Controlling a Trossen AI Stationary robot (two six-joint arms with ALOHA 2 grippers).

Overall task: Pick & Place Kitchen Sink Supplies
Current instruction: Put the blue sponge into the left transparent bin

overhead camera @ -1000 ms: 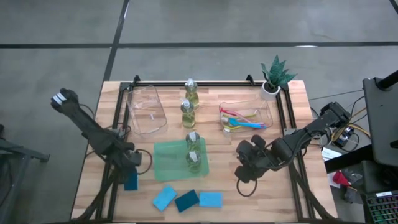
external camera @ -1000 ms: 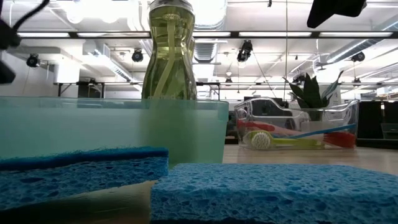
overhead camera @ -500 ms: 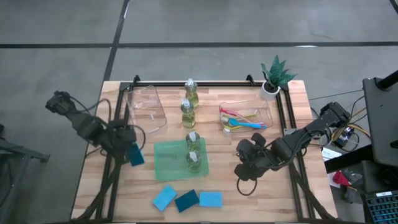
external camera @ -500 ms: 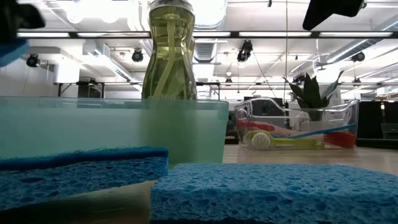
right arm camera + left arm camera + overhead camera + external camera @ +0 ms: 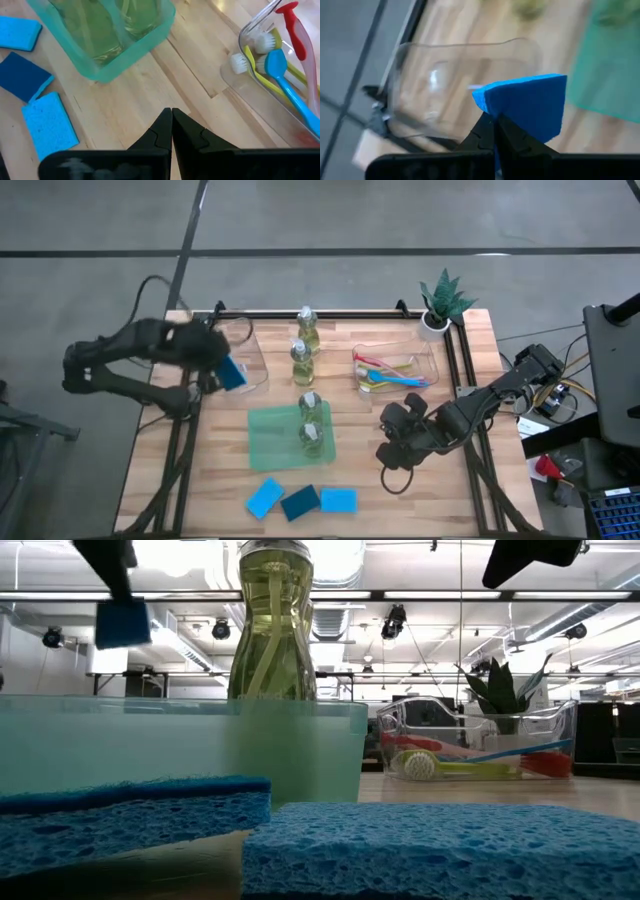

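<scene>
Pincer [image 5: 492,125] of the left arm pinches a blue rectangular sponge [image 5: 232,374], up in the air over the empty clear plastic bin [image 5: 238,356] on the wooden surface [image 5: 360,470]. The right pincer [image 5: 171,117] is pressed together, holding nothing, beside the green tub [image 5: 290,437] with two small clear bottles of yellowish liquid [image 5: 309,425]

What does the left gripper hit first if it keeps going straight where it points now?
Probably the empty clear bin: the left gripper, shut on a blue sponge, aims toward it. Depth is unclear.
</scene>
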